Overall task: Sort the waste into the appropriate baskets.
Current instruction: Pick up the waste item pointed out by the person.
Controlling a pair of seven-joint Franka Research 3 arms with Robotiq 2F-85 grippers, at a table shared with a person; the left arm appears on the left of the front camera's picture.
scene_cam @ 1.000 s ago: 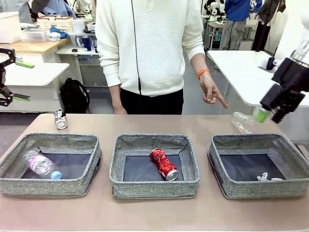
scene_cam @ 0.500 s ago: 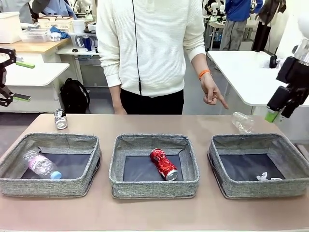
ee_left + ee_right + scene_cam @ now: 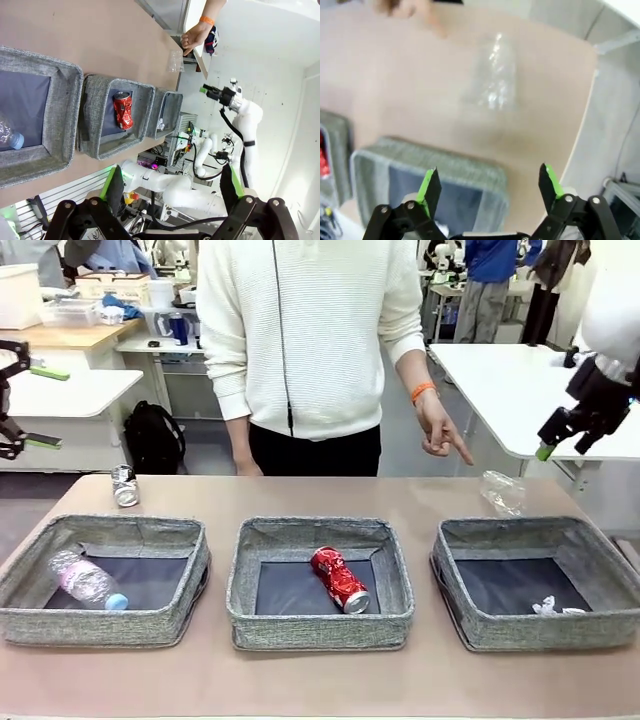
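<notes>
Three grey baskets stand in a row: left, middle, right. The pink-label bottle lies in the left one, the red can in the middle one, the white scrap in the right one. A clear bottle lies on the table behind the right basket, blurred in the right wrist view. The dark can stands at the far left. My right gripper hangs open high above the table's right end. My left gripper is open off the left edge, holding nothing.
A person stands at the far side, one hand pointing down toward the clear bottle. The right basket's rim lies below my right gripper. Bare table runs in front of and behind the baskets.
My right arm has moved farther back at the table's right end. Bottles, cans, baskets, left gripper and the pointing hand have stayed put.
</notes>
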